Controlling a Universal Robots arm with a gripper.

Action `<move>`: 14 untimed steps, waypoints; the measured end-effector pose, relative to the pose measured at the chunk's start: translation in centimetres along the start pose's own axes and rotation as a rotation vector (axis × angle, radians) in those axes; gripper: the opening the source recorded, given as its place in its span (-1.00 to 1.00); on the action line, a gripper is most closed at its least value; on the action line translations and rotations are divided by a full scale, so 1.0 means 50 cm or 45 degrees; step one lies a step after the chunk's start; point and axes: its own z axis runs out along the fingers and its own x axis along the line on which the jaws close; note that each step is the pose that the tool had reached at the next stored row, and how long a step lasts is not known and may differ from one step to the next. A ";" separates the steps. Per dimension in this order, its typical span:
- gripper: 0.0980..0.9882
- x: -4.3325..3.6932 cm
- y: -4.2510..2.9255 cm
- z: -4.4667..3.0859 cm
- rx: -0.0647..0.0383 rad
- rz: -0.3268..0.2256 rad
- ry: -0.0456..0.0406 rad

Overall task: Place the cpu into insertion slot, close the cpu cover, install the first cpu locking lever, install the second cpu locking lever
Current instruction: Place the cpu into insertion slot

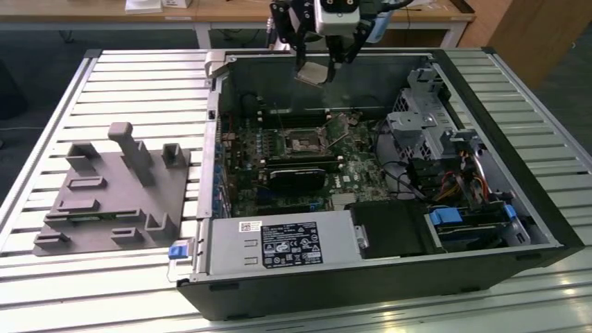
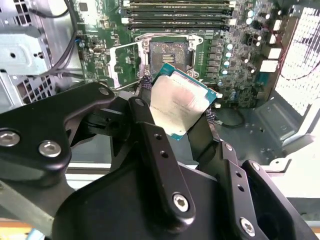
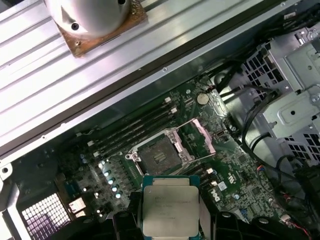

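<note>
— What's the claw (image 1: pixel 315 68) up to?
— It's clamped on the cpu (image 2: pixel 180 102), with a finger (image 2: pixel 150 135) pressed against each side edge. The silver top faces the cameras in both wrist views. The chip hangs tilted over the open case (image 1: pixel 541 208), near the wall farthest from the exterior camera, and touches nothing below it.
— And the slot (image 3: pixel 159 156)?
— Bare, dark centre showing, well below the cpu on the green board (image 3: pixel 240 165). The cover (image 3: pixel 206 137) stands flipped up just beside it.
— What's around that?
— Long memory slots (image 2: pixel 175 14) run along one side of the slot, and a black card (image 1: pixel 296 179) lies on the opposite side. Toward the exterior view's right there are grey drive cages (image 1: pixel 421 125) and a tangle of cables (image 1: pixel 444 180). The power supply (image 1: pixel 277 243) sits at the near edge.
— And outside the case?
— It lies on its side on a slatted metal table (image 1: pixel 138 83). On the exterior view's left a grey holder (image 1: pixel 111 187) with upright posts rests on the slats, well apart from the claw
</note>
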 end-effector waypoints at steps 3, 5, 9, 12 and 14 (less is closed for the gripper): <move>0.00 0.000 0.000 0.001 -0.001 0.042 -0.003; 0.00 0.000 0.000 0.002 -0.001 0.070 -0.005; 0.00 0.000 0.000 0.003 -0.002 0.124 -0.010; 0.00 0.000 0.000 0.004 -0.003 0.165 -0.013; 0.00 0.000 0.000 0.004 -0.003 0.192 -0.015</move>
